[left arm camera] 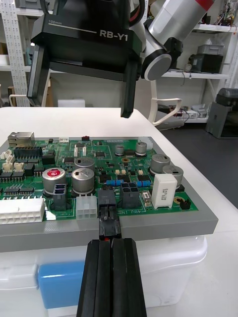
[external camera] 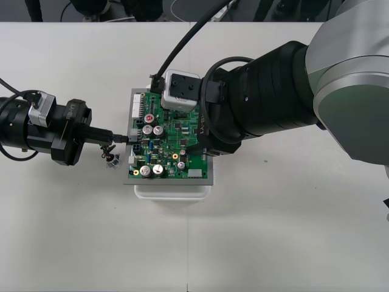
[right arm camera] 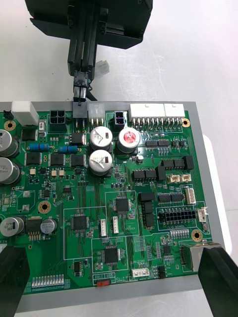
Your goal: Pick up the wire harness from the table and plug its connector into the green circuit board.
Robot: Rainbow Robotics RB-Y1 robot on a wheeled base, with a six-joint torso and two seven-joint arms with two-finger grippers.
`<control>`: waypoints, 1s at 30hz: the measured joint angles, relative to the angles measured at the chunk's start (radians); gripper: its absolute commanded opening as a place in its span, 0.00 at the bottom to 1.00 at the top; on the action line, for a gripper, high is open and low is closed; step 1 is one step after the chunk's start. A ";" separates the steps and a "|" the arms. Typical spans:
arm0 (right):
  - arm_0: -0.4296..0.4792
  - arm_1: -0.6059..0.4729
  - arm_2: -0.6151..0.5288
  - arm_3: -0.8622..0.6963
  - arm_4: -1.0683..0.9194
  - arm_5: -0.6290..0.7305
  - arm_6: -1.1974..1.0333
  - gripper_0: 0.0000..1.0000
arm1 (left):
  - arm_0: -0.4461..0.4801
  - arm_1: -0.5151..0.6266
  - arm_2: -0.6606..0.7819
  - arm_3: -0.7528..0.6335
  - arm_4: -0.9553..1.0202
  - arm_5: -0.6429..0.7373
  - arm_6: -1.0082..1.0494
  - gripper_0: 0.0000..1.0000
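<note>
The green circuit board (external camera: 173,143) lies on its white base (external camera: 173,191) in the middle of the table. My left gripper (external camera: 123,138) reaches in level from the left and is shut on the harness's small black plug (left arm camera: 108,225). The plug presses against a black header (left arm camera: 106,198) on the board's left edge; I cannot tell how deep it sits. Thin wires (external camera: 108,151) and a clear plastic connector hang under the left fingers (right arm camera: 82,49). My right gripper (right arm camera: 114,247) hovers over the board (right arm camera: 119,198), open, holding nothing.
Tall capacitors (right arm camera: 101,136) and a white header (right arm camera: 156,110) stand close to the plug's spot on the board. The right arm's wrist camera (external camera: 179,91) sits above the board's far part. Bare table (external camera: 273,231) spreads to the front and right.
</note>
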 measured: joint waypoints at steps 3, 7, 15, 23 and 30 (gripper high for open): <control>0.000 0.000 0.000 0.000 -0.001 0.000 0.000 1.00 | 0.000 -0.002 0.000 0.000 -0.001 0.000 0.000 0.00; 0.000 0.001 0.000 0.000 -0.002 0.000 0.000 1.00 | -0.002 -0.004 0.000 0.000 -0.005 0.000 0.000 0.00; 0.000 0.002 0.000 0.000 -0.003 0.000 0.000 1.00 | -0.005 -0.007 0.000 0.000 -0.008 0.000 0.000 0.00; 0.000 0.002 -0.002 0.000 -0.006 0.000 0.000 1.00 | -0.006 -0.008 0.000 0.000 -0.017 0.000 0.000 0.00; 0.000 0.002 -0.009 0.000 -0.016 0.000 0.001 1.00 | -0.006 -0.009 0.000 0.000 -0.018 0.000 0.000 0.00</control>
